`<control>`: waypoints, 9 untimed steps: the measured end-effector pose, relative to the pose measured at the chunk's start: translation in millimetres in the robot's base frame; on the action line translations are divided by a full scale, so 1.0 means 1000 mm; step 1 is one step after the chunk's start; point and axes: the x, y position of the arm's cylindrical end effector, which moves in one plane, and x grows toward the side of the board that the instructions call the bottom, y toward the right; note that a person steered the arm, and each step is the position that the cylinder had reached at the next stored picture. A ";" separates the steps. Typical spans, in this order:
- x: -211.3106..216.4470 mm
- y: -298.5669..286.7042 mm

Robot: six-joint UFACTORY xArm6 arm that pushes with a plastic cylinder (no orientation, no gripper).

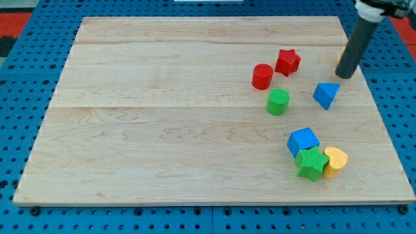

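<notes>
Now: my tip near counter's right edge, just behind and right of blue triangle, touching nothing; jaws' state untellable; open board leftward.

We see a pale wooden board with faint grain on a blue pegboard. On it sit a red star, red cylinder, green cylinder, blue triangular block, blue cube, green star and yellow heart. Our tip is dark grey.

My tip stands just behind and to the right of the blue triangular block (not touching), right of the red star.
</notes>
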 end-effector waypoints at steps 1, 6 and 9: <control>0.045 -0.002; -0.016 0.063; -0.024 -0.024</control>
